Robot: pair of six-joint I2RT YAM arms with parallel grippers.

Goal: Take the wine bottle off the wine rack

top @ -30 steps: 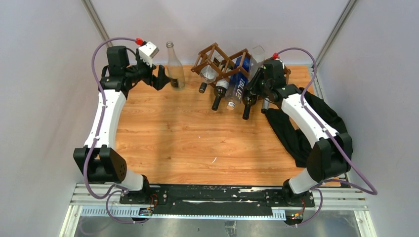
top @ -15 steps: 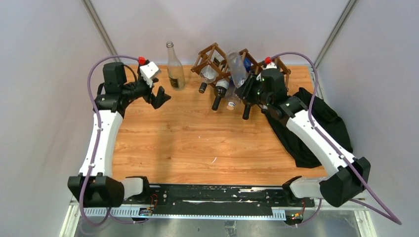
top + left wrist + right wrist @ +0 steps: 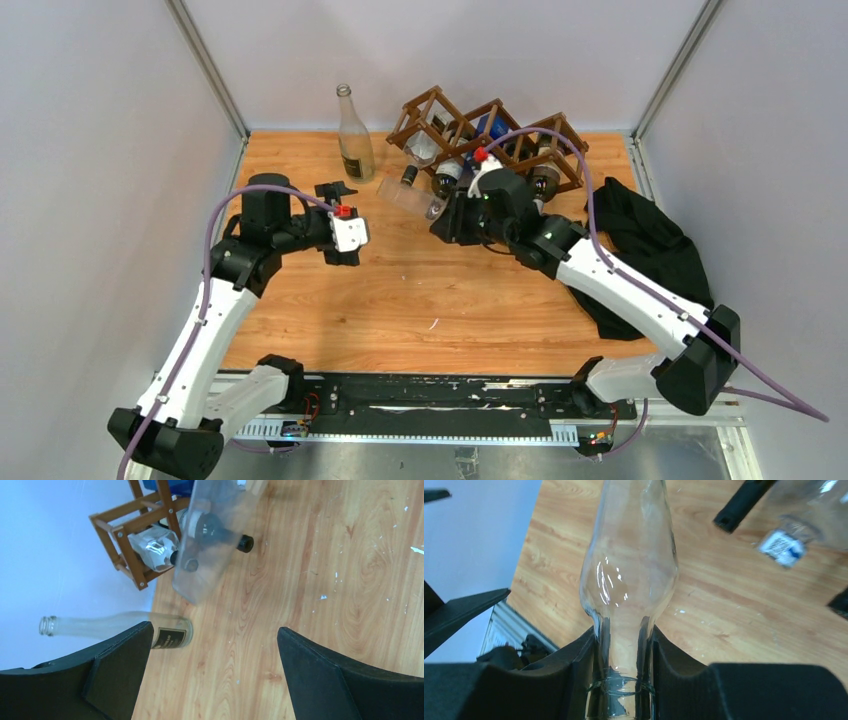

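The dark brown wooden wine rack (image 3: 500, 122) stands at the table's back and holds several bottles. It also shows in the left wrist view (image 3: 131, 547). My right gripper (image 3: 450, 216) is shut on the neck of a clear glass wine bottle (image 3: 408, 197), held out of the rack, tilted over the table in front of it. In the right wrist view the pads (image 3: 574, 685) clamp the neck of the bottle (image 3: 631, 570). The same bottle shows in the left wrist view (image 3: 212, 555). My left gripper (image 3: 345, 224) is open and empty, left of that bottle.
A clear labelled bottle (image 3: 352, 140) stands upright at the back, left of the rack; it also shows in the left wrist view (image 3: 125, 627). Dark bottle necks (image 3: 443, 182) poke out of the rack's front. A black cloth (image 3: 645, 250) lies at the right edge.
My right gripper pulled the clear bottle out of the rack and carried it left and nearer. My left gripper moved away from the upright bottle, toward the table's middle, still open.
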